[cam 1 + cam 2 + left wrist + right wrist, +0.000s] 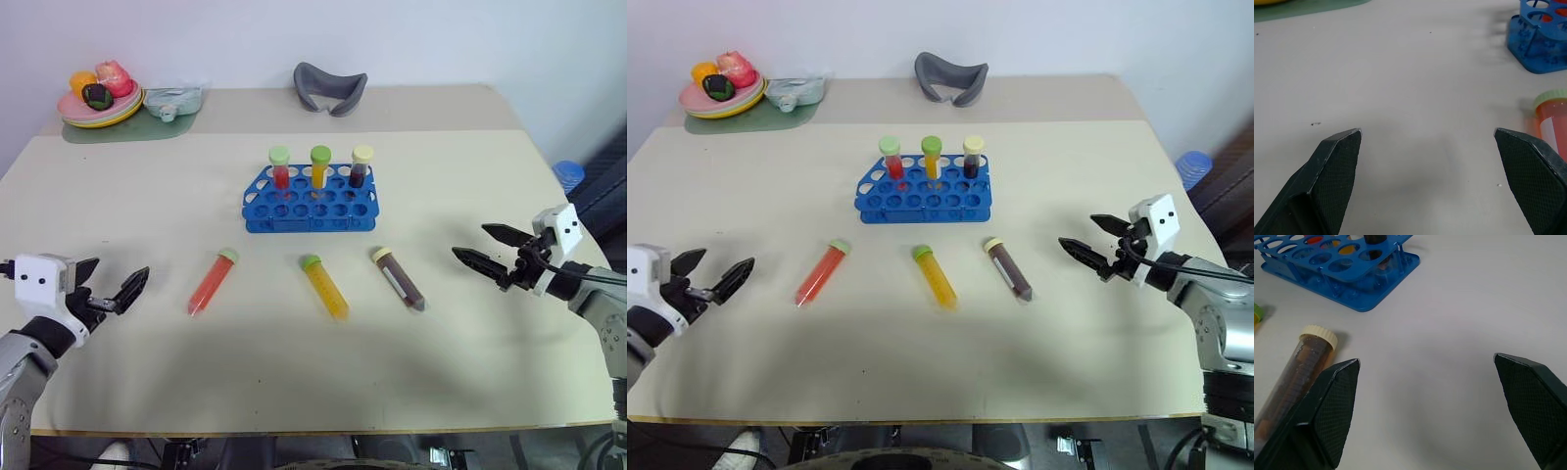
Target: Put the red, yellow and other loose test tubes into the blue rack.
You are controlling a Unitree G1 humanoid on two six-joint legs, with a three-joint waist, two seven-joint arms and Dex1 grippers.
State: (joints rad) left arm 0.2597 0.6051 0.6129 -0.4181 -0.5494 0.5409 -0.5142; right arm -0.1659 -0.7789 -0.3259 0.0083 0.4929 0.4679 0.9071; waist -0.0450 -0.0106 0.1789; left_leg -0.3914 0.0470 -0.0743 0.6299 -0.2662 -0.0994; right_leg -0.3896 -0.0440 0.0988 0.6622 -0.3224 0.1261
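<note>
The blue rack (310, 200) stands at the table's centre with three capped tubes upright in its back row: red (280, 168), yellow (320, 166) and dark (360, 166). In front of it three loose tubes lie flat in a row: a red tube (213, 282), a yellow tube (324, 287) and a brown tube (399, 278). My left gripper (122, 266) hovers open at the table's left, well short of the red tube (1552, 117). My right gripper (468, 240) is open at the right, pointing toward the brown tube (1298, 377), apart from it.
A plate (73, 116) of toy fruit sits on a green mat at the far left corner, with a pale green item (172, 101) beside it. A grey curved object (330, 86) lies at the back centre. A blue object (568, 174) is beyond the table's right edge.
</note>
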